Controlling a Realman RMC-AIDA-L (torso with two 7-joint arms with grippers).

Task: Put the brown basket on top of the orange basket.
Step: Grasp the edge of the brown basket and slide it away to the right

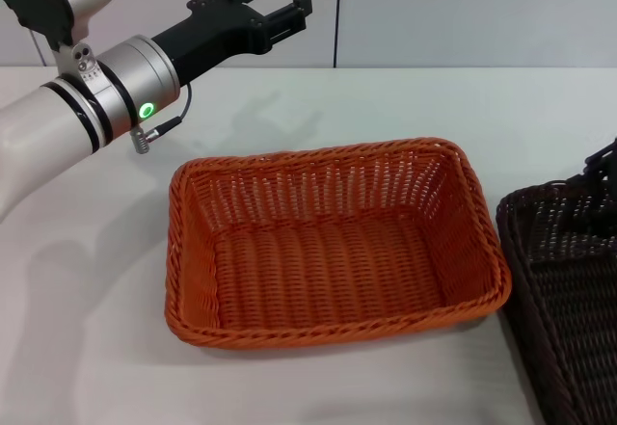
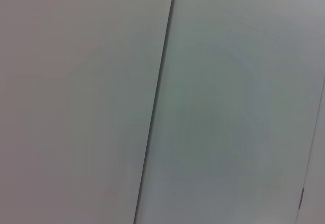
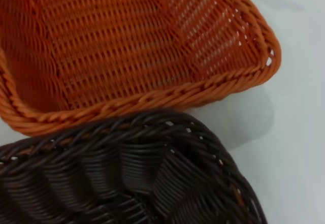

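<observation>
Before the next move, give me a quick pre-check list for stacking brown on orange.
1. Orange basket empty and upright: ok.
2. Brown basket located, to the right of the orange one: ok. Whether their rims touch: cannot tell.
3. Left claw clear of both baskets, raised behind the orange one: ok.
4. Right claw's grip on the brown basket: cannot tell; only a dark bit shows at the head view's right edge.
5. Brown basket on top of the orange one: not ok, not yet done.
</observation>
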